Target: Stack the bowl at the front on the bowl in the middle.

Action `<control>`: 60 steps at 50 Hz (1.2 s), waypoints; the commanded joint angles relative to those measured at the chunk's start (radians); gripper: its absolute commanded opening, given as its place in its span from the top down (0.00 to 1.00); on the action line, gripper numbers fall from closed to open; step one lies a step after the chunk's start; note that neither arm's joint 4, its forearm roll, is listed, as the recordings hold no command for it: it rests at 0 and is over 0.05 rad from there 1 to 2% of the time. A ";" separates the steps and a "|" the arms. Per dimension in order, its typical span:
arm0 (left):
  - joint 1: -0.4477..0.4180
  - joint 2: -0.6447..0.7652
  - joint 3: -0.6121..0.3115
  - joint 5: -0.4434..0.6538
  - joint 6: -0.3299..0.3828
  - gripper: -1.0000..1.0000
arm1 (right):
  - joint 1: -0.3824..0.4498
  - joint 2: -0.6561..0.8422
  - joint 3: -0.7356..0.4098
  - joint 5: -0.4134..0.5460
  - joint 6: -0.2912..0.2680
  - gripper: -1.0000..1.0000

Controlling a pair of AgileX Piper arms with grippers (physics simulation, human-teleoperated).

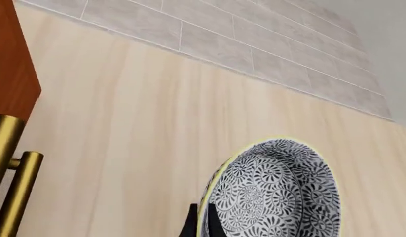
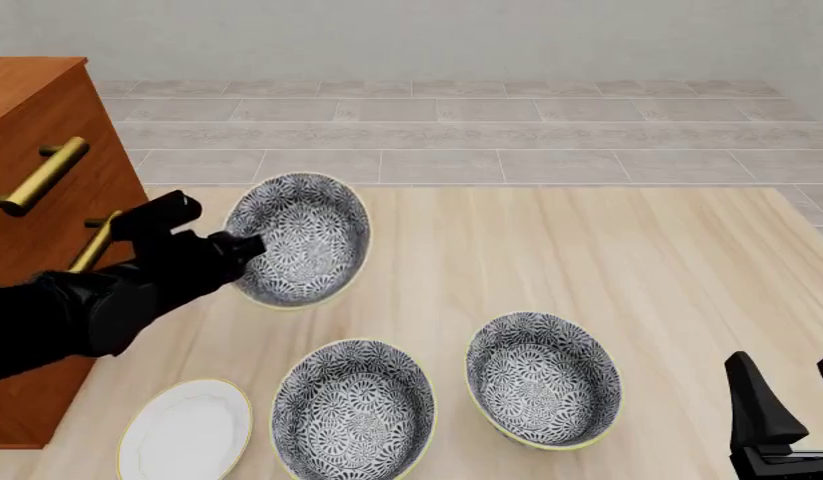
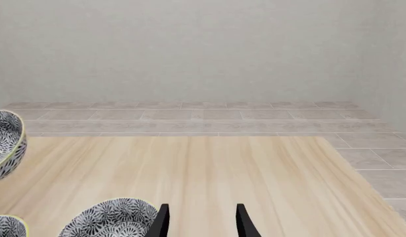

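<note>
The bowl at the back (image 2: 304, 235) hangs tilted above the table's left side, its floral inside facing me. My left gripper (image 2: 251, 246) is shut on its left rim. The left wrist view shows this bowl (image 1: 275, 192) close up, with the left gripper (image 1: 204, 224) pinching its edge. The bowl in the middle (image 2: 354, 412) rests upright near the front edge, below and to the right of the held bowl. My right gripper (image 2: 790, 402) stands open at the front right with nothing between its fingers; the right wrist view shows the right gripper (image 3: 203, 221) likewise.
A third floral bowl (image 2: 542, 378) sits right of the middle one. A plain white plate (image 2: 184, 432) lies at the front left. A wooden cabinet (image 2: 38, 130) with brass handles (image 2: 38, 175) stands along the left side, close behind the left arm.
</note>
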 commanded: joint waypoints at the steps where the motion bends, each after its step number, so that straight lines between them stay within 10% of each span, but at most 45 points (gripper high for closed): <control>1: -0.061 -0.120 0.007 0.075 -0.026 1.00 | 0.001 0.000 0.002 -0.002 -0.001 0.00; 32: -0.242 -0.356 0.008 0.287 -0.005 1.00 | 0.000 0.000 0.002 -0.002 -0.001 0.00; 60: -0.441 -0.294 -0.101 0.331 0.036 1.00 | 0.001 0.001 0.002 -0.002 -0.001 0.00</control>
